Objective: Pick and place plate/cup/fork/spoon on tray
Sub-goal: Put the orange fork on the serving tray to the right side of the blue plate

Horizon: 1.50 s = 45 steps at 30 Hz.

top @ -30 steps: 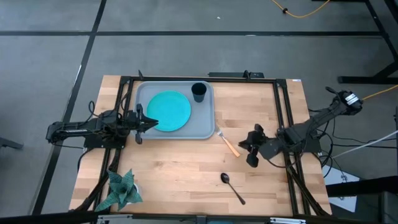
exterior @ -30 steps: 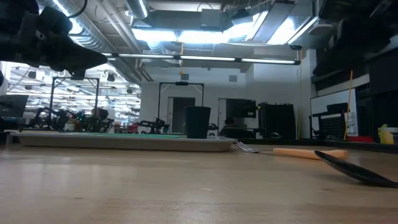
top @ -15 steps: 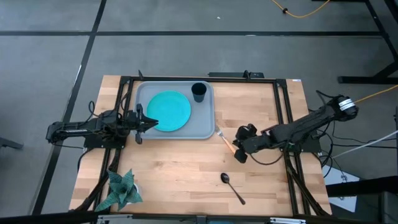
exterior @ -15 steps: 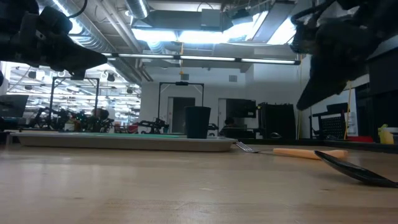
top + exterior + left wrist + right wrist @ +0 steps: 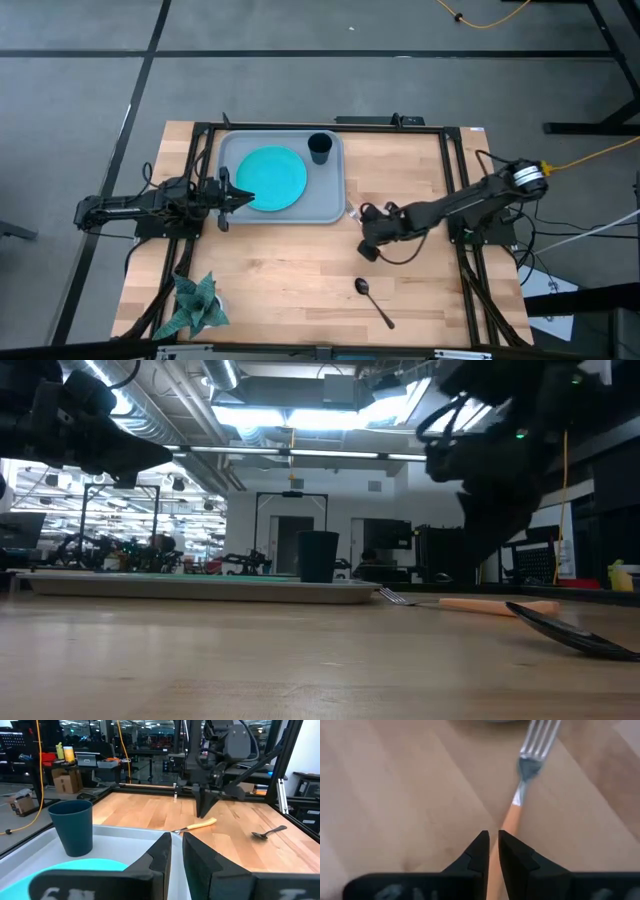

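The grey-blue tray (image 5: 330, 206) lies at the table's far left. On it rest the turquoise plate (image 5: 272, 178) and the dark cup (image 5: 320, 148), which stands upright in the far right corner. The fork (image 5: 525, 775) lies flat on the wood just right of the tray, tines toward it. My right gripper (image 5: 493, 851) hangs shut, pointing down, just above the orange handle (image 5: 202, 824), clear of it. The dark spoon (image 5: 373, 301) lies flat near the table's near edge. My left gripper (image 5: 248, 199) is shut and waits above the tray's near left part.
A small green plant (image 5: 195, 305) stands at the table's near left corner. Dark frame rails run along the table's left, far and right sides. Bare wood lies between the tray, the fork and the spoon.
My right gripper has come down and a little to the left from just right of the fork, and now stands over its handle. The fork, the spoon and the things on the tray have not moved.
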Available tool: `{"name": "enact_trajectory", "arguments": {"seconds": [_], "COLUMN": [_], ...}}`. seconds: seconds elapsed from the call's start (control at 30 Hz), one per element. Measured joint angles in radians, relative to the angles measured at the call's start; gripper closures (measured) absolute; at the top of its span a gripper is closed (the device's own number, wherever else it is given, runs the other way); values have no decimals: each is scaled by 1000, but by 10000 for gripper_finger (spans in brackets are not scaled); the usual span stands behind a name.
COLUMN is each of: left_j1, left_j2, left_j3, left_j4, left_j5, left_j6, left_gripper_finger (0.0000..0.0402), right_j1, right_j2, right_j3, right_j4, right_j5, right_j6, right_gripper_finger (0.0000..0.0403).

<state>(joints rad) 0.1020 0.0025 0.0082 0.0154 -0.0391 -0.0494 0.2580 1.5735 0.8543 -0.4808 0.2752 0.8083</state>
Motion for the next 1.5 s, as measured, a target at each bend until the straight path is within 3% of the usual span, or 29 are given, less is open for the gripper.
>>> {"name": "enact_trajectory", "arguments": {"seconds": [0.3,0.53,0.77,1.03,1.5], "left_j1": [0,0,0,0,0], "left_j2": [0,0,0,0,0], "left_j3": [0,0,0,0,0], "left_j4": [0,0,0,0,0], "left_j5": [0,0,0,0,0], "left_j6": [0,0,0,0,0], "left_gripper_finger": [360,360,360,360,360], "right_j1": [-52,-47,-31,-34,-65], "right_j2": [78,93,97,97,174], "right_j3": [128,104,64,64,67], "right_j4": [-76,-152,-102,-92,-76], "right_j5": [2,2,-19,-16,-64], "right_j6": [17,56,155,156,152], "right_gripper_finger": [357,357,345,308,305]}}
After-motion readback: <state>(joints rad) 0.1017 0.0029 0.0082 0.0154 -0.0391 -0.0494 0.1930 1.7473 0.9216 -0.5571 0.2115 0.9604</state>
